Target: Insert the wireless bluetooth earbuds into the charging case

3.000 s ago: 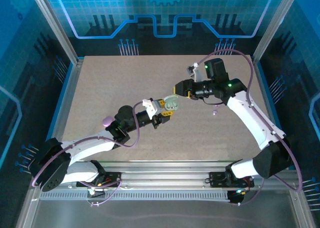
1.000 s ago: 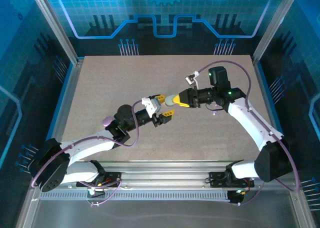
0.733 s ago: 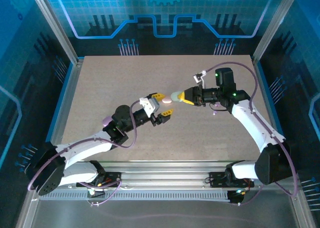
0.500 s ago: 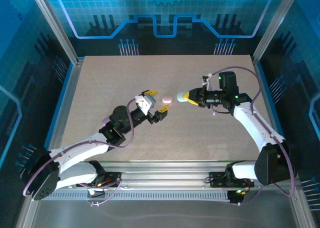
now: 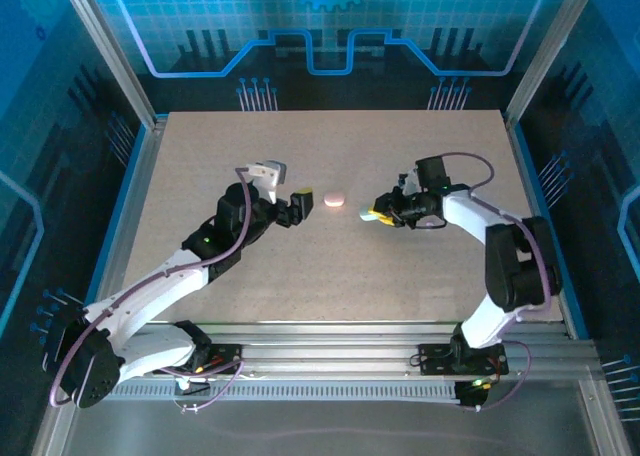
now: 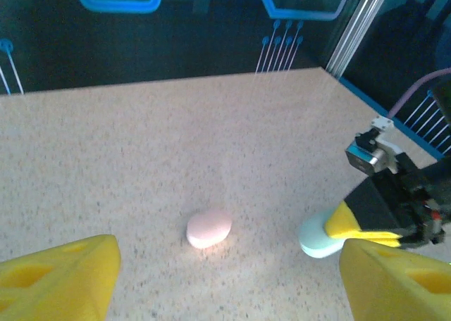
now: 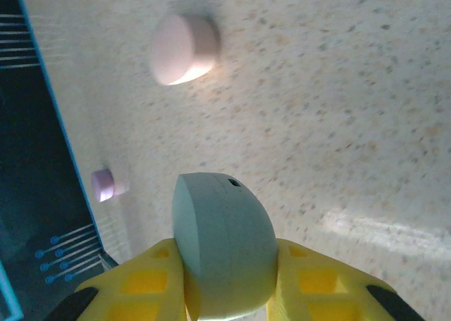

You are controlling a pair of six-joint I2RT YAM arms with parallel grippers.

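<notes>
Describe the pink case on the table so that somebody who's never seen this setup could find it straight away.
On the speckled tan table, look to the middle, between the left hand and the right hand. The pink case lies there alone, a small rounded pebble with nothing touching it. Its lookalike, the mint-green case, is clamped in the right hand's yellow fingers.
</notes>
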